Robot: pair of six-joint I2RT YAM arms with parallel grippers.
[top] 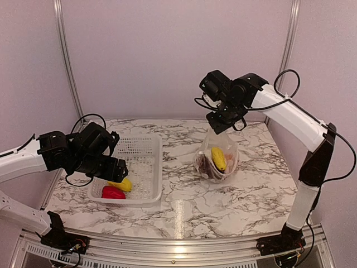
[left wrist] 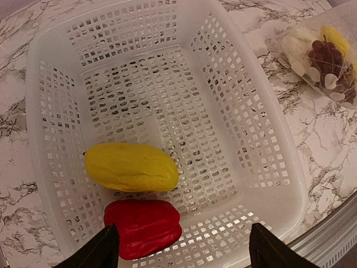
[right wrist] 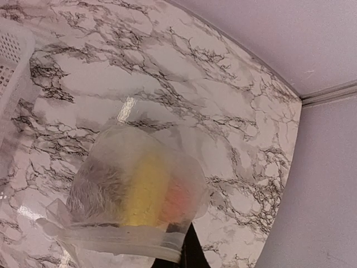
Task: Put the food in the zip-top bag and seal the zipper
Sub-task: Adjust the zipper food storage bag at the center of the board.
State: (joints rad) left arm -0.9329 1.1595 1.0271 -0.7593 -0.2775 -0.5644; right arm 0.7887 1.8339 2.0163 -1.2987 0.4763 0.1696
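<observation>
A red pepper [left wrist: 144, 226] and a yellow piece [left wrist: 131, 166] lie in the near corner of the white perforated basket [left wrist: 290, 167]. My left gripper [left wrist: 181, 252] is open and empty just above them, with its left finger beside the pepper. In the top view it [top: 115, 168] hovers over the pepper [top: 113, 192] and the yellow piece [top: 121, 184]. My right gripper [top: 218, 126] is shut on the top edge of the zip-top bag [top: 217, 159] and holds it upright on the table. The bag [right wrist: 134, 190] holds yellow, purple and orange food. Its zipper strip [right wrist: 111, 240] runs along the mouth by my right gripper [right wrist: 181, 250].
The basket [top: 150, 167] stands on the marble table at the left. The bag also shows at the top right of the left wrist view [left wrist: 323, 56]. Pale walls and metal posts close in the back and the sides.
</observation>
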